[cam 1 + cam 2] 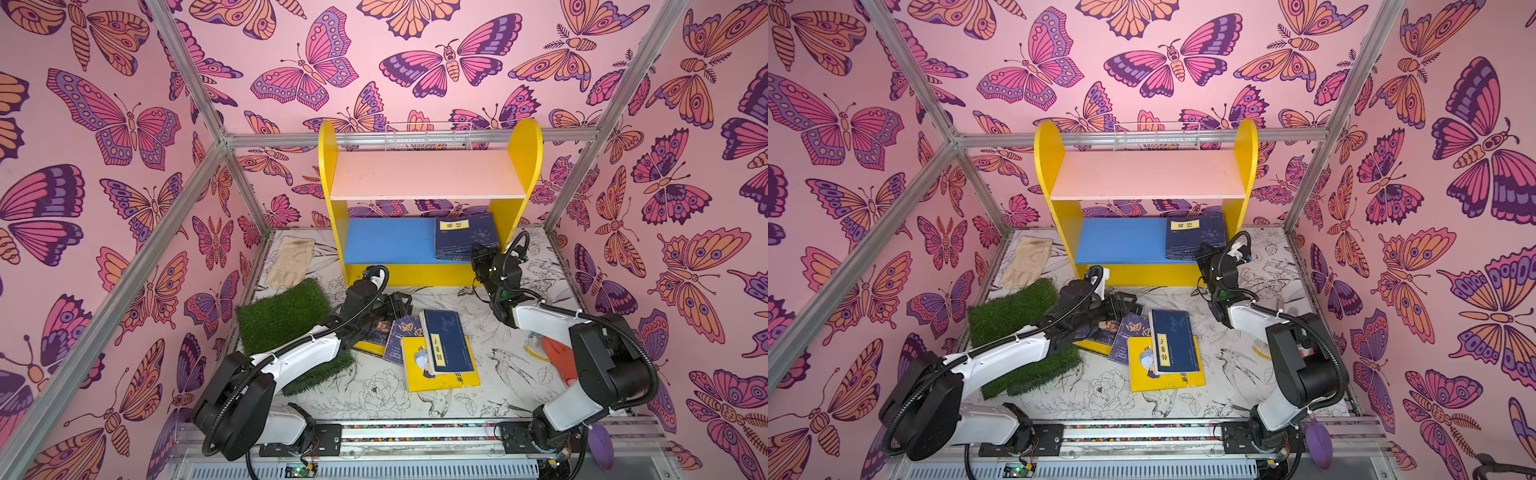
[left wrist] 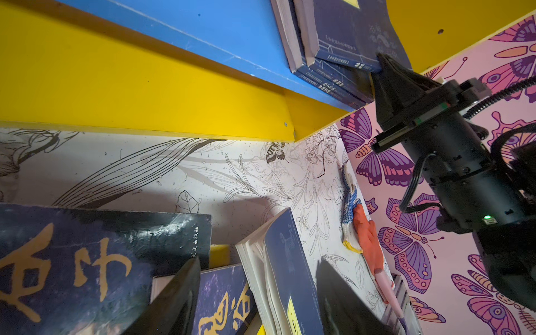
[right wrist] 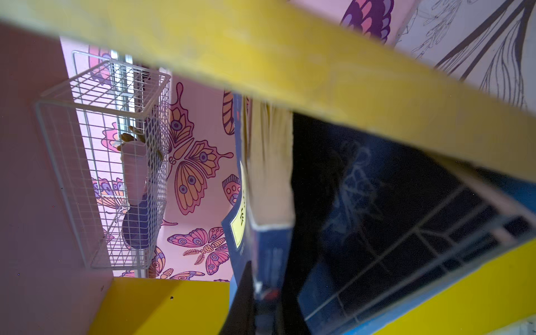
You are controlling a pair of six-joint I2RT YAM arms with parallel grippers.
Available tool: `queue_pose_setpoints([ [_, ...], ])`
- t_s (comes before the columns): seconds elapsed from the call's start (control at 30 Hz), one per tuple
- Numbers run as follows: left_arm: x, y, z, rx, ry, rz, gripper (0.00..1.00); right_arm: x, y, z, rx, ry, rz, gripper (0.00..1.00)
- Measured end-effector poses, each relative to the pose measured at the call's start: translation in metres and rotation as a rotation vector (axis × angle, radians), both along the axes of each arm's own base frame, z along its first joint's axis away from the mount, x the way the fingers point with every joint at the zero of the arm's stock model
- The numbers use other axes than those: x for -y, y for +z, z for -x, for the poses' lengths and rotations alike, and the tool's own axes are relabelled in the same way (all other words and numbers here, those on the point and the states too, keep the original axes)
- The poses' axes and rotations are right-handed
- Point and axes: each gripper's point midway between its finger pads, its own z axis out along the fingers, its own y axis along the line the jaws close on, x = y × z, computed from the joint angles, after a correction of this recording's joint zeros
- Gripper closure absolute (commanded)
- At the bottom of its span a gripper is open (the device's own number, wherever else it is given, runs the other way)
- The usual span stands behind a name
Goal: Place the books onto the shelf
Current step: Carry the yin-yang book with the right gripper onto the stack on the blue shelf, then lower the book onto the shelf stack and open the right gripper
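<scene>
Closest to you, a messy pile of books waits on the table (image 1: 511, 386), so a big part of the job is not done yet. A yellow book (image 1: 440, 380) lies at the bottom, and a navy book with a yellow label (image 1: 446, 340) lies on top of it. Beside them you see a dark blue book with a face and orange letters on it (image 1: 379, 332), and a purple-blue book with gold marks (image 1: 402, 332). That makes at least four to move. Your left claw (image 1: 397, 306) hangs low over the far side of this pile with its jaws wide apart, and it holds nothing. A little farther back stands the shelf (image 1: 415, 276). On the right end of its blue lower board (image 1: 386, 241), a few navy books (image 1: 465, 237) lie flat in a small stack, so that part is done. Your right claw (image 1: 478, 254) is squeezed almost shut right at the front corner of the top book there. It may be pinching that corner or just pushing it; you cannot tell which. Farthest and highest, the pink upper board (image 1: 428, 174) has no books on it.
</scene>
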Motion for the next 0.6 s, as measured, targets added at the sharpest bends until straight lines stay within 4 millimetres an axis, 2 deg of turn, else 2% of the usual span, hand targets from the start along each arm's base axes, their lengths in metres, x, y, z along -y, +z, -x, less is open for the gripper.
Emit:
queue_pose_setpoints([
  [0.1,0.000,0.000,0.000,-0.001,-0.003,0.001,0.34,0.003,0.002,0.002,-0.010,-0.004,-0.013,0.72],
  [0.2,0.000,0.000,0.001,-0.004,-0.002,0.003,0.32,0.007,0.005,0.004,-0.018,-0.009,-0.018,0.60],
  [0.4,0.001,-0.001,0.001,-0.012,-0.001,0.008,0.32,0.017,-0.002,0.006,-0.105,-0.020,0.003,0.51],
  [0.6,0.003,-0.002,-0.001,-0.023,-0.001,0.011,0.32,0.009,0.018,-0.002,-0.132,0.027,-0.009,0.46],
])
